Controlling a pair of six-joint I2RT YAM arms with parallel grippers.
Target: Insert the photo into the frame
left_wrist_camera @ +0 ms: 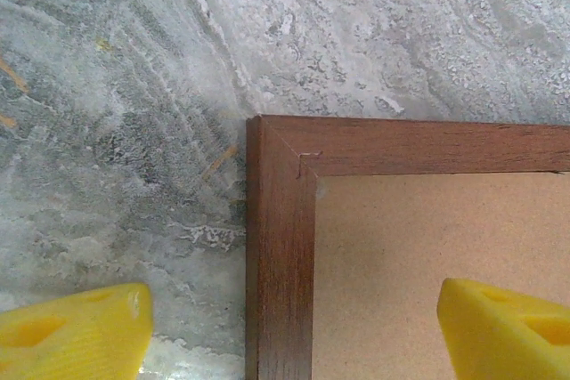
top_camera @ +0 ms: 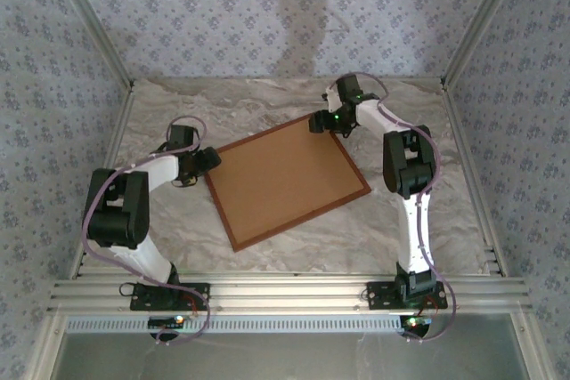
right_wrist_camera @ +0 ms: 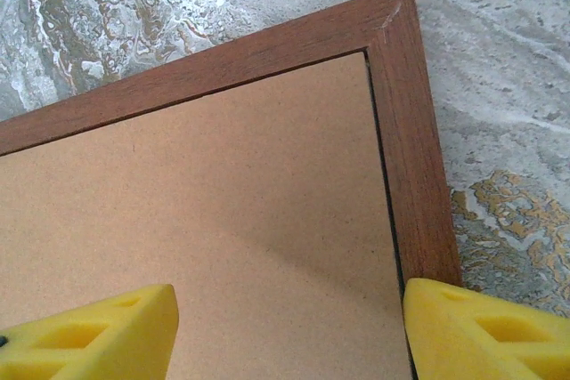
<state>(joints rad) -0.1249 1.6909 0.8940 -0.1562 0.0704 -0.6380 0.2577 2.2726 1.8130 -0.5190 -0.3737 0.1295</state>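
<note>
A thin reddish-brown wooden picture frame (left_wrist_camera: 280, 246) lies flat, back upward, on the grey marbled desk (top_camera: 240, 104). A plain tan fibreboard backing panel (top_camera: 285, 180) sits inside its rails. Whether the blue-teal print lies under that panel cannot be told.

The left fingers (left_wrist_camera: 71, 331), yellow and ridged, stand wide apart over the frame's left corner. One is above bare desk just outside the rail and the other above the panel just inside it, and nothing is held. The right fingers (right_wrist_camera: 89, 331) are at the frame's far corner, also apart and gripping nothing. One is over the panel and the other is at the inner edge of the rail.

The frame looks stiff and fairly light, with smooth, narrow rails. Because it lies flat, it offers little height to pinch, so a hold would best go across the rail near a mitred corner, where the wood is strongest. On this slick desk it will probably slide if pushed from one side alone, so opposite corners suit a two-armed hold. The panel looks thin and likely to bow, so it should be lifted by an edge rather than pressed in the middle.
</note>
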